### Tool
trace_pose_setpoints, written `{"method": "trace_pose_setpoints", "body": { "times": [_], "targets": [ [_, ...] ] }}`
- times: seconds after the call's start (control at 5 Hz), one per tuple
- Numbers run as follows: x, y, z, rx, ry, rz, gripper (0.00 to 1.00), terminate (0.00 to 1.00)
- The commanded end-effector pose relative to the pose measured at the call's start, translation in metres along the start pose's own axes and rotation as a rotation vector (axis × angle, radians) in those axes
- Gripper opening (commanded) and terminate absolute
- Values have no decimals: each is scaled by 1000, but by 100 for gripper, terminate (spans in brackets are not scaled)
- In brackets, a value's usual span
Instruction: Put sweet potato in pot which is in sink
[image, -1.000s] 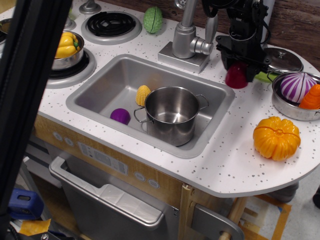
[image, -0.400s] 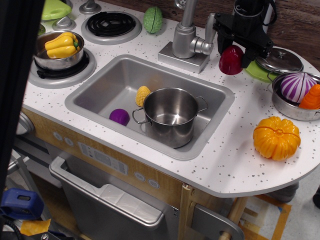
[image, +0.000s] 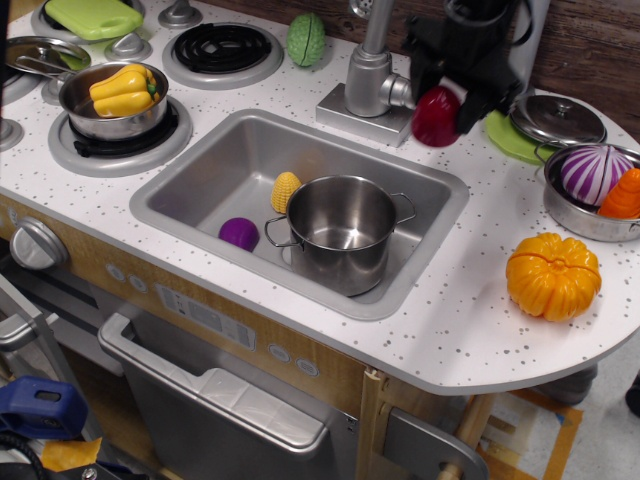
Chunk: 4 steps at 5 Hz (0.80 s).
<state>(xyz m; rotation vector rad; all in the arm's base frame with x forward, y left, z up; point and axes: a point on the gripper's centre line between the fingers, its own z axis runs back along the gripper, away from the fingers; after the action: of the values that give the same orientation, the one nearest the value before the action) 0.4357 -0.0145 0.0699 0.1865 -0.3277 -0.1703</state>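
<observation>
The black hand (image: 447, 100) is clamped on the sweet potato (image: 436, 117), a smooth, shiny dark red toy with a round top. It hangs in the air just beside the silver tap (image: 372, 75), above the back edge of the sink (image: 200, 180) and off the white speckled surface (image: 460, 320).

The sink is a grey metal box shape with round corners. Inside it stands the pot (image: 343, 232), shiny steel with straight deep sides and two little loop handles. The pot is upright and has nothing in it. Just beside the pot lie a bumpy yellow corn piece (image: 286, 190) and a small purple ball (image: 239, 233).

On the right, near the edge of the surface, sits a ridged orange pumpkin (image: 552, 276). Behind it a steel bowl (image: 570, 212) holds a striped purple and white onion (image: 592, 172). A round steel lid (image: 557, 120) rests on something green. On the left, a steel pan (image: 100, 120) with a yellow pepper (image: 124, 88) sits on a burner.
</observation>
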Motion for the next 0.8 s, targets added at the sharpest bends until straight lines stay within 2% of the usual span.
{"method": "trace_pose_setpoints", "body": {
  "times": [0.0,0.2,0.4,0.6],
  "targets": [
    [-2,34,30,27,-109,57,0,0],
    [-27,48,19,68,-137,81,0,0],
    [-54,61,17,78,-129,116,100,0],
    [-76,63,12,28,-109,166,100,0]
  ]
}}
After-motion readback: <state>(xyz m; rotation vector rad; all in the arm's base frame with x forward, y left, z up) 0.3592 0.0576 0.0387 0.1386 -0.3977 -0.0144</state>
